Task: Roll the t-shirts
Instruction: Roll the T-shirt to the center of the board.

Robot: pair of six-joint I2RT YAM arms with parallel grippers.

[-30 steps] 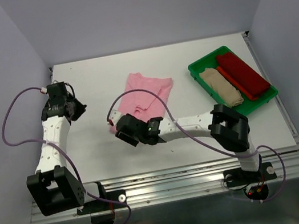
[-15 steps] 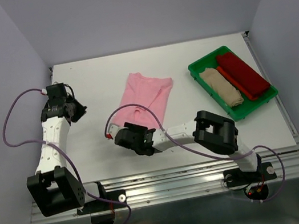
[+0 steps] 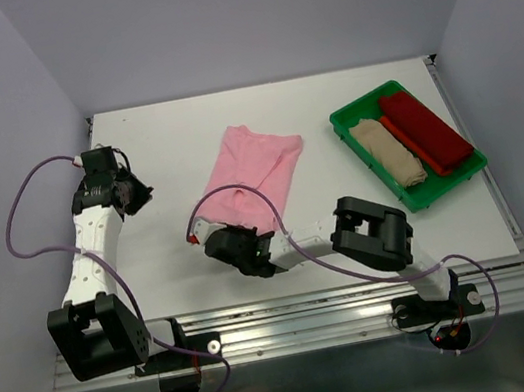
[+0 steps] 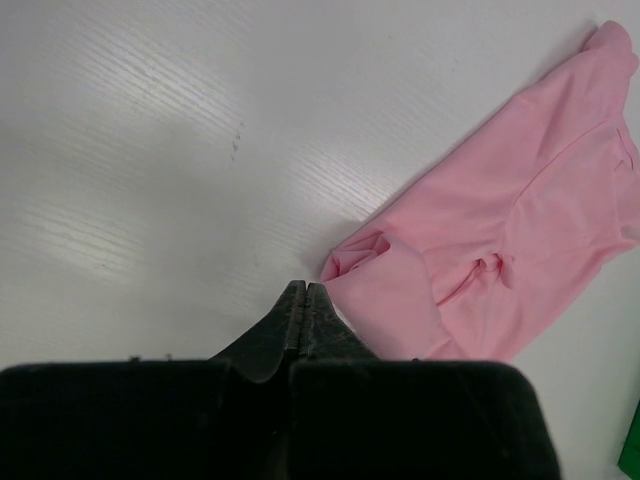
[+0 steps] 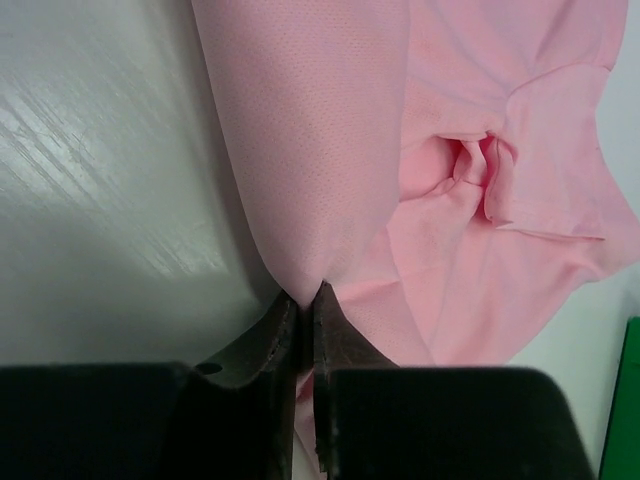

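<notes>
Since the pink t-shirt [image 3: 255, 169], spread on the worktop [image 3: 161, 143], is seemingly pinched at its near edge by the closed right fingers [image 5: 272, 340] (the left fingers [image 4: 272, 338] are shut on nothing), that edge should be drawn taut and turned over evenly.

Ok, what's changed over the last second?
The right end effector drew back toward its base and closed on the pink shirt, which now is more in view. The left end effector, shut, the tray, beige shirt and red shirt stayed put.
</notes>
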